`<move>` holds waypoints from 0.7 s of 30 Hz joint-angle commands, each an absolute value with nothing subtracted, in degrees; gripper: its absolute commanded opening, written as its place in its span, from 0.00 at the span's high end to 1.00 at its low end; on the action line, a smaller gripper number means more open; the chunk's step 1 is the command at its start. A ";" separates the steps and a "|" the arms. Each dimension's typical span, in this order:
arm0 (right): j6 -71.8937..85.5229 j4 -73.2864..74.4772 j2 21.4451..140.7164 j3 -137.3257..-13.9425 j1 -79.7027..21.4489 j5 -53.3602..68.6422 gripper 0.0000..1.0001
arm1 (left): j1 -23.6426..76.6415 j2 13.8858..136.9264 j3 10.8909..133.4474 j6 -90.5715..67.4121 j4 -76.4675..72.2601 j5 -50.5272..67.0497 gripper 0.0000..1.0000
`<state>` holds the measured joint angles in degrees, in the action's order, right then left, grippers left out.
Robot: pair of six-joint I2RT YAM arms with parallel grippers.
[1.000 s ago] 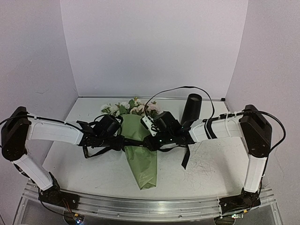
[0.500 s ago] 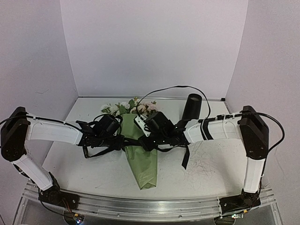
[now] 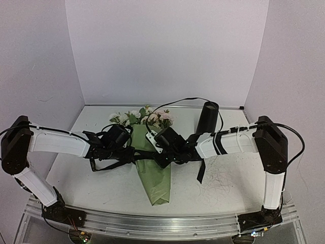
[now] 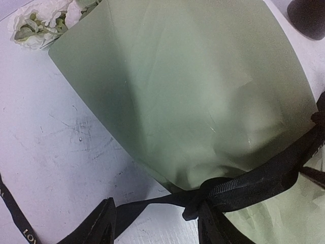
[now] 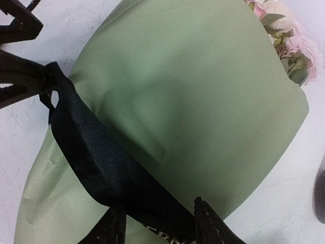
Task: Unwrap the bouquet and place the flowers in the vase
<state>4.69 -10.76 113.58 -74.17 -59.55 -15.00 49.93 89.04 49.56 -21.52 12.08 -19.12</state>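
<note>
Left gripper (image 4: 157,221) has its jaws apart beside the knot of one black ribbon (image 5: 91,157). Right gripper (image 5: 155,223) straddles that ribbon; grip unclear. One bouquet (image 3: 152,173) lies flat, its green paper holding the flowers (image 3: 163,118). One vase (image 3: 207,118) stands right of the bouquet.

Your left arm (image 3: 56,143) reaches in from 9 o'clock and your right arm (image 3: 231,143) from 3 o'clock. The left hand (image 3: 133,154) and right hand (image 3: 152,155) nearly meet at centre, fingers parted.
</note>
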 commanded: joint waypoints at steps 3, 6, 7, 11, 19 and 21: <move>6.02 -9.24 111.02 -73.27 -59.64 -18.96 0.63 | 49.92 89.95 50.66 -22.43 11.61 -18.82 0.44; 7.37 -9.32 109.90 -71.34 -59.63 -21.73 0.63 | 49.91 90.52 50.80 -22.92 11.59 -18.39 0.44; 7.94 -9.29 109.64 -70.75 -59.64 -22.73 0.63 | 49.92 90.73 50.74 -23.04 11.59 -18.34 0.44; 10.39 -8.69 108.68 -68.19 -59.53 -27.13 0.63 | 49.92 91.46 50.23 -23.46 11.70 -18.02 0.44; 17.28 -7.91 103.58 -63.03 -57.98 -32.76 0.64 | 49.92 90.08 47.85 -24.71 12.19 -16.96 0.44; 18.02 -7.91 102.36 -62.17 -57.59 -32.96 0.64 | 49.92 89.20 47.08 -24.90 12.27 -17.06 0.43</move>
<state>14.00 -9.64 107.27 -63.59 -58.57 -28.60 49.93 91.56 48.57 -23.74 12.09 -17.53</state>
